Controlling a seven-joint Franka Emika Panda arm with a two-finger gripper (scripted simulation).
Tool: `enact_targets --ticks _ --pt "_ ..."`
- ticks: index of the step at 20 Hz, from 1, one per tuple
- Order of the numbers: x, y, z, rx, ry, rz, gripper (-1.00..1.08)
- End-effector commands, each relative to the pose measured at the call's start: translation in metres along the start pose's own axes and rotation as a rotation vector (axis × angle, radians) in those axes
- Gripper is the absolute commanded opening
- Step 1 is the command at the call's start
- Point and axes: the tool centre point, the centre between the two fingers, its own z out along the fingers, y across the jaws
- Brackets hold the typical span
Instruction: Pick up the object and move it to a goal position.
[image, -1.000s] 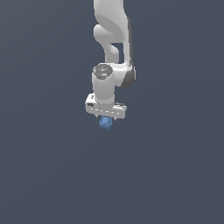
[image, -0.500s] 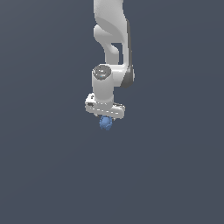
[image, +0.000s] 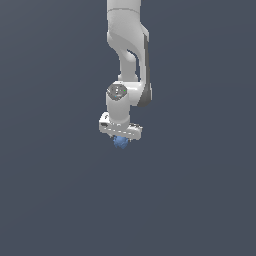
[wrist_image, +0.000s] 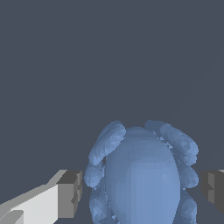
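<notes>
Between the fingers (wrist_image: 70, 194) in the wrist view, the object (wrist_image: 142, 175) is filling much of the frame, a smooth blue core ringed by lumpy lobes, detail the exterior view is not giving. Out there it is only showing as a small blue blob (image: 120, 142) peeking from under the gripper (image: 120, 137). The arm (image: 129, 45) is hanging straight down from the top edge, wrist vertical, gripper pointing down over plain dark ground. The jaws are sitting wide open with the object between them, a thin gap showing on each side, so they are not gripping it. The far finger (wrist_image: 214, 186) is being cut off by the frame edge.
</notes>
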Motion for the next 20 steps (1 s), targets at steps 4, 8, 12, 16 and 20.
enact_targets --ticks 4,8,12,16,20 --pt "0.000 0.000 0.013 0.001 0.001 0.000 1.00" --pt "0.000 0.000 0.013 0.001 0.001 0.000 -1.00" --pt "0.000 0.000 0.013 0.001 0.001 0.000 -1.00" --pt "0.005 -0.004 0.004 0.005 0.017 -0.003 -1.00" --pt "0.004 -0.007 0.000 0.005 0.017 -0.003 -1.00"
